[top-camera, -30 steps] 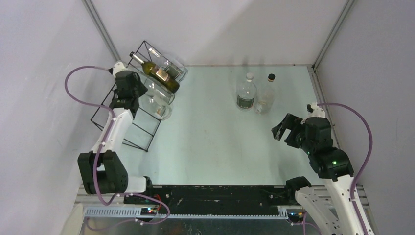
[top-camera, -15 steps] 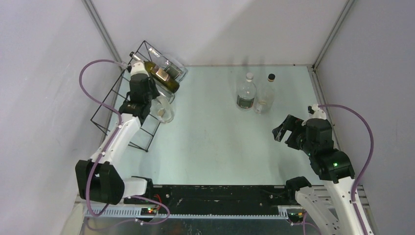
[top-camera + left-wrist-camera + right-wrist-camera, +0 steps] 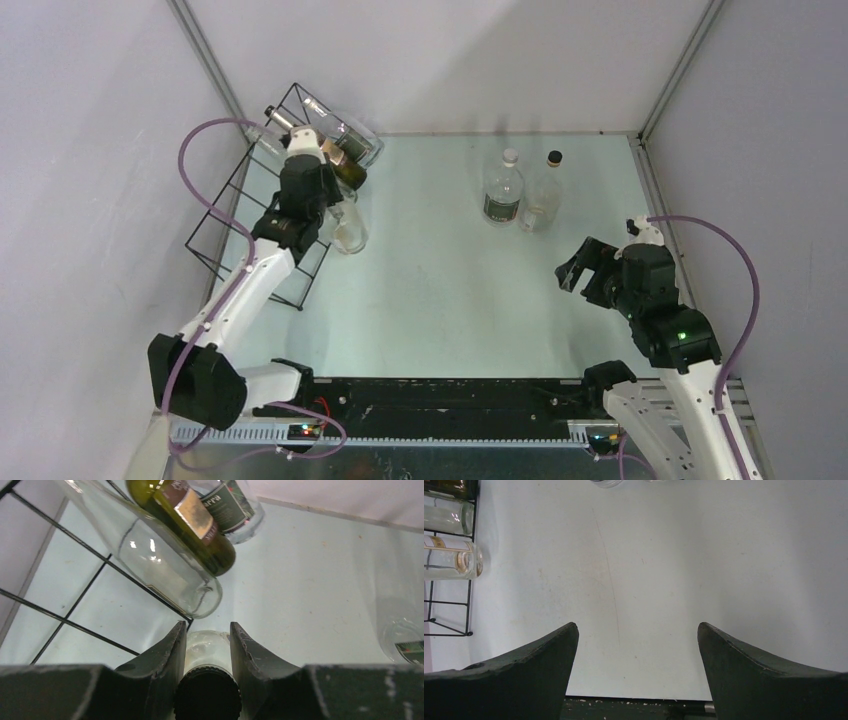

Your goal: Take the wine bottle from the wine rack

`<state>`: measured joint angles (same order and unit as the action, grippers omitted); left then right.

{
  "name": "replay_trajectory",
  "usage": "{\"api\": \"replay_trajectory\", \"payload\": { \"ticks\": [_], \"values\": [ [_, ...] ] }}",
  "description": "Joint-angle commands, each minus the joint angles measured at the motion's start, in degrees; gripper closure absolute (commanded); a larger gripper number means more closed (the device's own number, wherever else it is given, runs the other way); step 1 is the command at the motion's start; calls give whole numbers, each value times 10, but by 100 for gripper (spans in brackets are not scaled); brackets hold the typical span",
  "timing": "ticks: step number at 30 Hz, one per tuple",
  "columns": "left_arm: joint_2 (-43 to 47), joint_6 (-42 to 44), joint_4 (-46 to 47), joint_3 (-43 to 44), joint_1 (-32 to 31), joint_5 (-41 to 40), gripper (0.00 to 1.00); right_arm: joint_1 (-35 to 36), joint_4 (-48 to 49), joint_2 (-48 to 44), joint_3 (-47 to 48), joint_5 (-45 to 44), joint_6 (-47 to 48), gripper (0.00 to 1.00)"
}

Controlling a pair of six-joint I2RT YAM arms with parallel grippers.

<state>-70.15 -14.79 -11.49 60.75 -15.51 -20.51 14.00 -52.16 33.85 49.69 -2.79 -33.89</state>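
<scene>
Wires of the wine rack cross just ahead of the left jaws, which are clamped on the capped neck of a clear wine bottle, likely so it draws out lengthwise. Its body is foreshortened below them; whether it is free of the wire I cannot tell. The right jaws stand apart, holding nothing, over the counter.

The pale table carries the wine rack at far left; 2 clear bottles stand side by side, white-capped bottle and dark-capped bottle.
</scene>
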Motion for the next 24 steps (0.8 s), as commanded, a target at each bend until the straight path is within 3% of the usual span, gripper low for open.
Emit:
{"api": "replay_trajectory", "payload": {
  "ticks": [1, 9, 17, 24],
  "values": [
    [39, -1, 97, 23, -35, -11, 100, -2, 12, -5, 1, -1, -3, 9],
    [51, 5, 101, 8, -122, -36, 100, -2, 14, -14, 1, -3, 0, 9],
    [41, 1, 112, -8, -264, -83, 100, -2, 5, -30, 10, -1, 0, 9],
    [33, -12, 112, -19, -332, -101, 100, -3, 2, -42, 11, 3, -6, 9]
  ]
}}
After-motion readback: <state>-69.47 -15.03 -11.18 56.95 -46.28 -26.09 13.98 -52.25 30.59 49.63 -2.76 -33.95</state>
